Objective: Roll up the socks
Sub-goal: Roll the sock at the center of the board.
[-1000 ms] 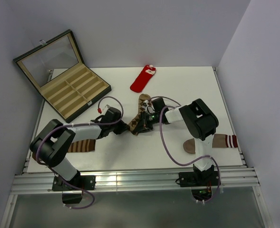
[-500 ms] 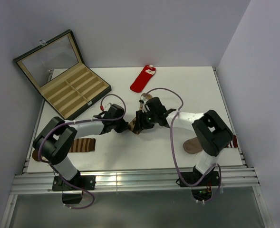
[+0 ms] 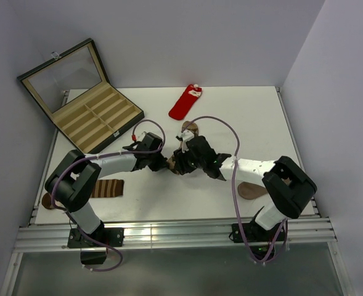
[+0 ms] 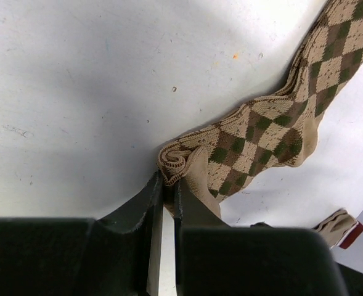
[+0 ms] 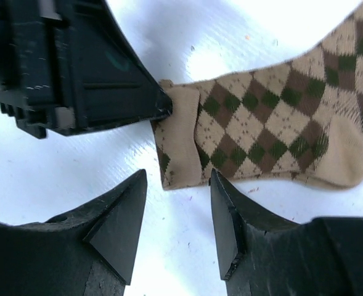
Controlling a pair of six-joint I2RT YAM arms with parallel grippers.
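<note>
The argyle sock (image 4: 273,123) lies at mid-table, one end folded over into a small roll (image 5: 178,145). My left gripper (image 4: 167,180) is shut on the rolled edge of that end. My right gripper (image 5: 178,179) faces it from the other side. It is open, its tips just short of the folded end, holding nothing. From above, both grippers (image 3: 164,163) (image 3: 180,161) meet over the sock and hide most of it; its far end (image 3: 188,128) sticks out behind them. The red sock (image 3: 185,103) lies flat at the back of the table, apart from both arms.
An open display box (image 3: 98,120) with a glass lid stands at the back left. A brown-and-cream striped sock (image 3: 104,188) lies near the left arm's base. A plain brown sock (image 3: 249,190) lies at the front right, partly under the right arm.
My right gripper has let go of the argyle sock and opened, and it has risen a little and turned. My left gripper has stayed shut on the sock's rolled end.
</note>
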